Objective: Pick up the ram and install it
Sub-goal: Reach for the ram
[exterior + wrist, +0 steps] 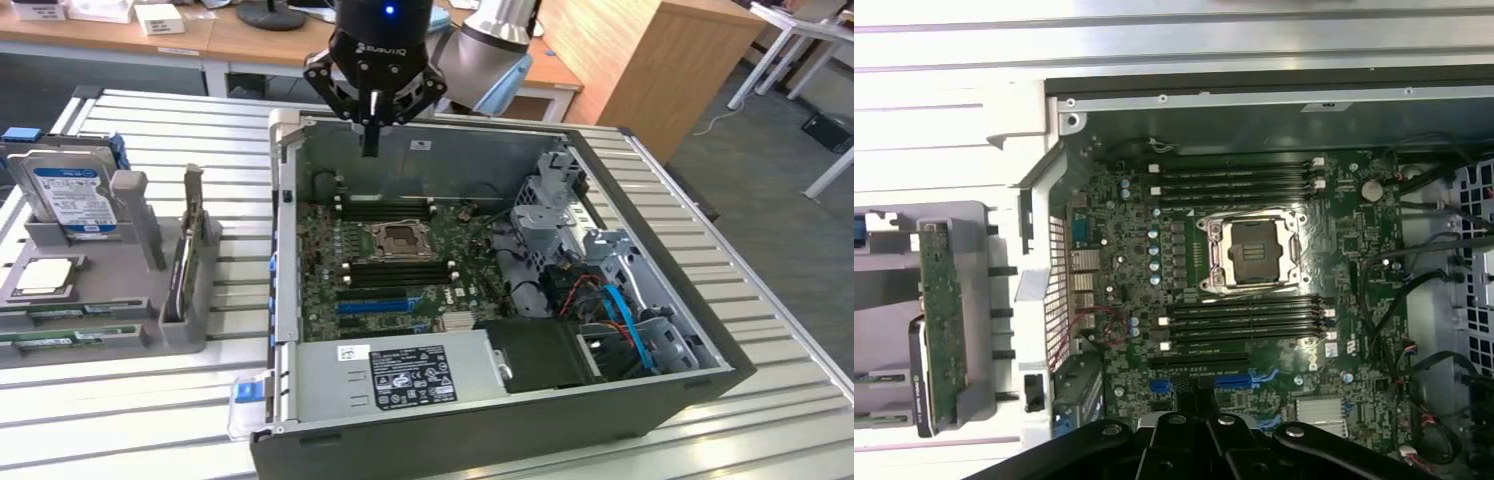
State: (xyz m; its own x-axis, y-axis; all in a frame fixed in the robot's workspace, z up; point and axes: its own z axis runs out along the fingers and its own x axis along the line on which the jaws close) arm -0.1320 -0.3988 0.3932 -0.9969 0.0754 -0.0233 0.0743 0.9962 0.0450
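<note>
Power supply (pixel 400 372) and the near wall of the open computer case (pixel 534 430) lie closest to the exterior camera. Above the motherboard hangs the pincer (pixel 371 146), fingers pressed together with nothing between them. The ram (pixel 942 320) stands on edge in the grey holder (pixel 964 220) on the counter (pixel 134 420), outside the case toward the exterior view's left of the pincer, its long axis roughly parallel to the empty memory slots (pixel 1239 180).
</note>
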